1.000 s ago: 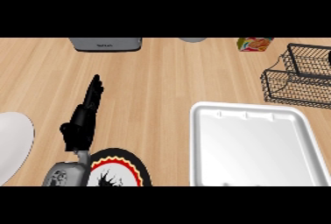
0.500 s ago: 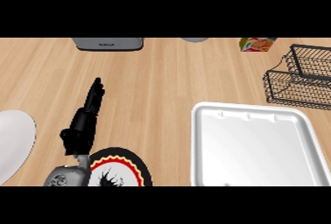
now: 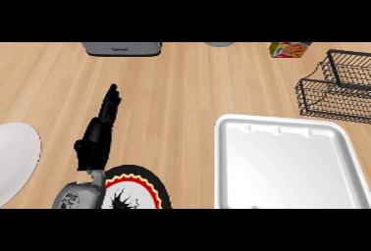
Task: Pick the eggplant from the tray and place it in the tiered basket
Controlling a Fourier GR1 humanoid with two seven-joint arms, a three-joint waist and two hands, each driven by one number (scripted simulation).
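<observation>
**Eggplant not in view; tray bare, left hand idle on the far side**

I find no eggplant anywhere in the head view. The white tray [image 3: 282,164], at lower right, shows only its bare floor and rim. I cannot say where the eggplant lies, nor which way its long axis runs. The wire tiered basket [image 3: 339,84] stands just beyond the tray's far right corner, near it but apart; what I can see of its tiers holds nothing I can identify.

The left hand [image 3: 101,130] is the only hand showing. It lies left of centre, well apart from the tray, fingers straight and pointing away from me toward the back of the counter, holding nothing. The right hand is out of view, so I report nothing of its fingers.

My judgement: tray and basket both sit on the right, so the right hand is the natural one for the pick, and the left would have to cross the counter. With the eggplant unseen, I cannot fix an approach direction.

Surroundings: a black plate with a red and yellow border [image 3: 134,188] beside the left forearm, a white plate [image 3: 14,157] at the left edge, a grey toaster [image 3: 121,47] and a colourful carton [image 3: 290,49] along the back.
</observation>
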